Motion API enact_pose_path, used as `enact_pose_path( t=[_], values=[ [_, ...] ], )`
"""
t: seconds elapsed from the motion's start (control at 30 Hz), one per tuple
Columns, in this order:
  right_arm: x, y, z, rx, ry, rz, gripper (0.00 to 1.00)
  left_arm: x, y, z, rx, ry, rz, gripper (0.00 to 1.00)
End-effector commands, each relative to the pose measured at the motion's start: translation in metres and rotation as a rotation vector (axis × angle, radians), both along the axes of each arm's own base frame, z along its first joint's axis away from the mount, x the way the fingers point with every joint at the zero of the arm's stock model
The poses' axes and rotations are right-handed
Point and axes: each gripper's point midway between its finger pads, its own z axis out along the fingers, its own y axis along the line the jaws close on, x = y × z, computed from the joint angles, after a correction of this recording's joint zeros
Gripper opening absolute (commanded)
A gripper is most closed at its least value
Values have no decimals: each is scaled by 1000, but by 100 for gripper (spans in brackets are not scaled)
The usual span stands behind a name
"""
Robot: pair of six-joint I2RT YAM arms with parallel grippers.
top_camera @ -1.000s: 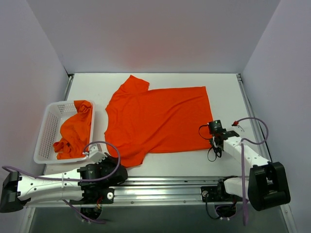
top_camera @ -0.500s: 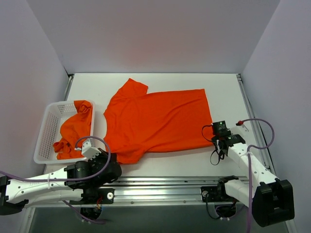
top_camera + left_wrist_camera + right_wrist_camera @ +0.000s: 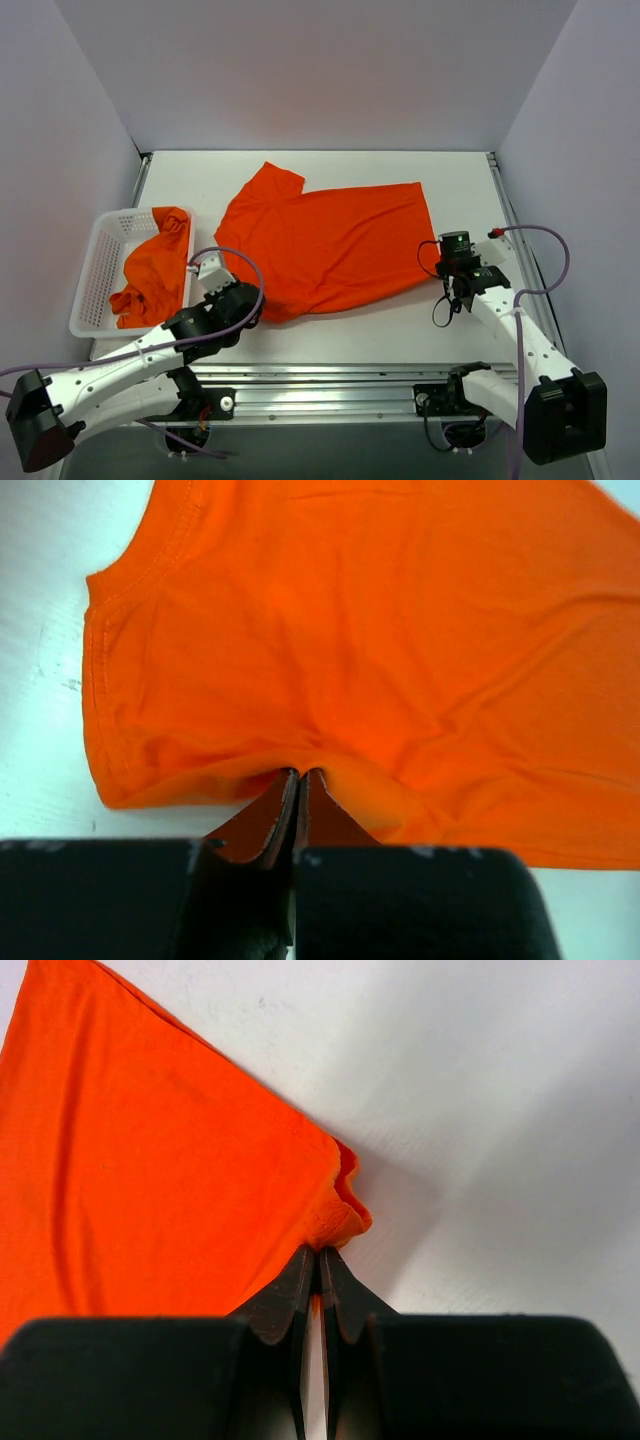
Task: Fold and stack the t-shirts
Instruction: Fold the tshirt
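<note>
One orange-red t-shirt (image 3: 330,240) lies spread across the middle of the white table, collar end to the left. My left gripper (image 3: 258,303) is shut on its near-left edge by the sleeve, and the fabric bunches at the tips (image 3: 301,773). My right gripper (image 3: 440,266) is shut on the near-right hem corner, which puckers between the tips (image 3: 319,1250). The cloth (image 3: 400,630) fills the left wrist view, and the hem edge (image 3: 150,1180) runs diagonally in the right wrist view. A second t-shirt (image 3: 150,268) sits crumpled in the basket.
A white perforated basket (image 3: 95,275) stands at the left edge of the table. White walls close in the back and both sides. A metal rail (image 3: 330,375) runs along the near edge by the arm bases.
Both grippers have moved away from the near edge toward the back, carrying the shirt's near edge with them. The left arm has swung forward and to the right.
</note>
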Motion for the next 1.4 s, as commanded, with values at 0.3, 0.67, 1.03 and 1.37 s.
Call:
enact_pose_path(
  t=[0.3,0.67,1.03,1.37],
  values=[
    [41,-5,4,-75,-7,-4,0,70,-18,2,0,18,-59,2],
    [92,-3,3,-92,14,-35,0,116,5,-6,-39,64,11,2],
    [130,-3,-42,-103,108,-69,0,165,21,-40,-67,115,68,2],
    [138,-8,-79,-115,180,-98,0,216,22,-73,-90,156,60,2]
  ],
)
